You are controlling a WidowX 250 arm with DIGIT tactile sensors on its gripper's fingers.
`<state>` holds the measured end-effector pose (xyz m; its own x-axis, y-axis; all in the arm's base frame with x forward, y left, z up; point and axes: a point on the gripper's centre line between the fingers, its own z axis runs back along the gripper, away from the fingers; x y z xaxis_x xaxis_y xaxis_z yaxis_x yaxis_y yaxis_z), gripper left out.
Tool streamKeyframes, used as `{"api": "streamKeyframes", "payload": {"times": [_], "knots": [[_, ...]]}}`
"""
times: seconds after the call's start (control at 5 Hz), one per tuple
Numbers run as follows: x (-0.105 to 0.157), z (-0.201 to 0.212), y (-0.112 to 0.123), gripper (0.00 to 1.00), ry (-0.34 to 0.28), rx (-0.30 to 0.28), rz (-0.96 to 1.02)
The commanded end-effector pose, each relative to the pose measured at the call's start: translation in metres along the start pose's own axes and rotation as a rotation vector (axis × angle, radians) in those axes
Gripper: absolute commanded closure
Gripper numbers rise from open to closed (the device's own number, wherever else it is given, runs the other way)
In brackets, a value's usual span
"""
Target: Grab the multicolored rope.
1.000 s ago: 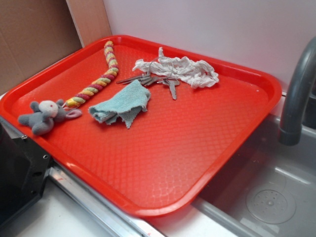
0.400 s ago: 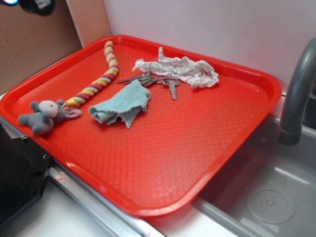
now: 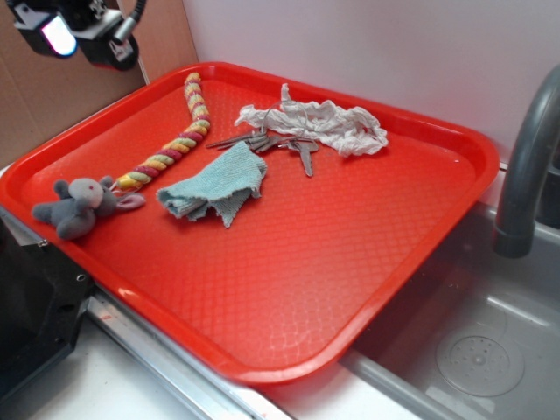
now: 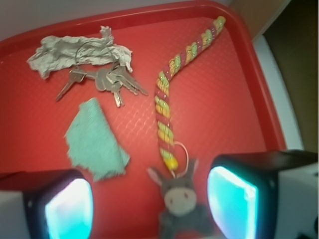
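Multicolored rope (image 3: 171,140) stretched along the left part of the red tray (image 3: 367,289), yellow, pink-red and pale green strands twisted together, bent partway so the far half angles toward the tray's back rim. Seen again from the wrist (image 4: 169,94), free of any grip, well apart from the claw.

Nearest in the wrist view: claw (image 4: 149,209) spread wide, two glowing teal-faced fingers (image 4: 232,201) standing far apart at the bottom edge, nothing between them but air. Framed in that gap, down on the tray, grey plush mouse (image 4: 182,201), ears up, lying just at the near end of the rope with a thin pale loop touching the rope's tip. Same mouse by the tray's left rim in the exterior view (image 3: 79,206).

Further in, light teal cloth (image 3: 214,188) crumpled beside the rope's middle, close but apart. Beyond it, bunch of keys (image 3: 276,144) fanned out flat, touching the near edge of the white rag (image 3: 319,122), which lies rumpled near the tray's back rim.

In the exterior view, claw (image 3: 74,35) high at the top left corner, above the tray's left rim, well clear of everything on it. Grey faucet (image 3: 525,166) and sink basin (image 3: 472,350) to the right of the tray.
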<state>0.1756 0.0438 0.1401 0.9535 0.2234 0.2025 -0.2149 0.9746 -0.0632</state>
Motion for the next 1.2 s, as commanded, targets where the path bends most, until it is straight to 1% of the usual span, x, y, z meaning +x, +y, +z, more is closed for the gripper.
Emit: {"api": "streamKeyframes", "payload": {"times": [0.0, 0.2, 0.4, 0.6, 0.8, 1.0], "knots": [[0.024, -0.053, 0.011, 0.0, 0.027, -0.083, -0.029], [0.024, -0.077, 0.01, 0.0, 0.062, -0.078, -0.057], [0.022, -0.097, 0.014, 0.0, 0.109, -0.063, -0.07], [0.022, -0.109, 0.018, 0.0, 0.134, -0.056, -0.074], [0.023, -0.118, 0.022, 0.0, 0.161, -0.071, -0.096], [0.022, -0.122, 0.023, 0.0, 0.163, -0.08, -0.1]]}}
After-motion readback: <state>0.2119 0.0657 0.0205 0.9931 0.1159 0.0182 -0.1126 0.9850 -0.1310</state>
